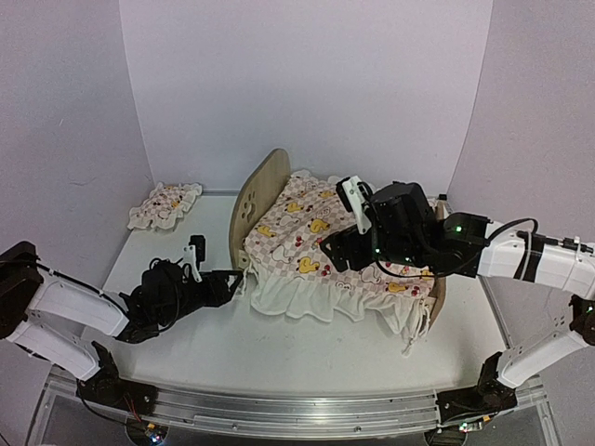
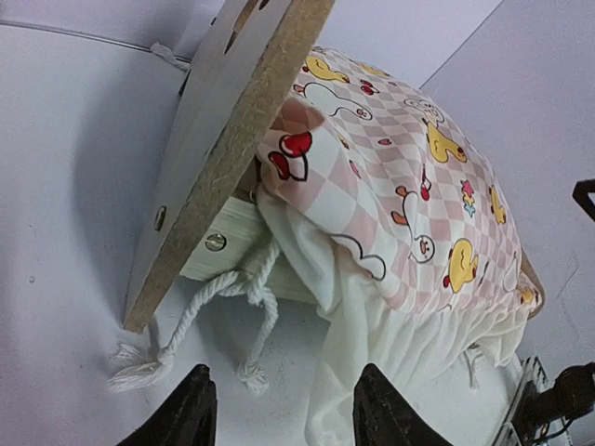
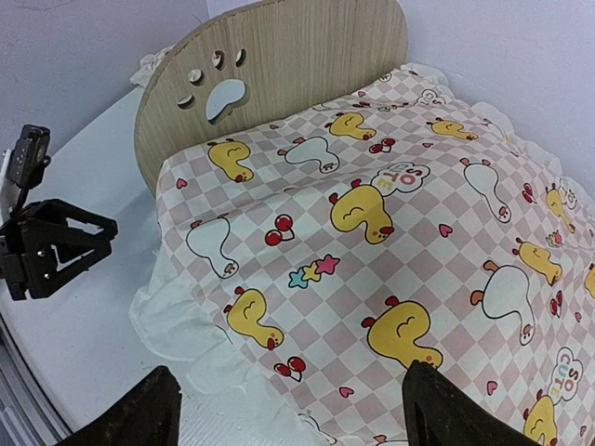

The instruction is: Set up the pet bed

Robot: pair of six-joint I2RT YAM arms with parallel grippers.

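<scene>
The top camera looks down from 6 o'clock. Both wrist cameras sit close on the pet bed (image 2: 244, 130): left facing 3 o'clock, right facing 9 o'clock.

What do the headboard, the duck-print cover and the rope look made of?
Headboard: probably plywood, light matte wood grain, with a fibrous raw edge.
Cover: soft printed fabric, seemingly cotton; it wrinkles and drapes.
Rope: white twisted cord, likely cotton, with frayed ends.

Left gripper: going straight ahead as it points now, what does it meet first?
The left gripper would probably meet the cover's white ruffle beside the knotted rope at the pet bed corner; depth is unclear.
</scene>
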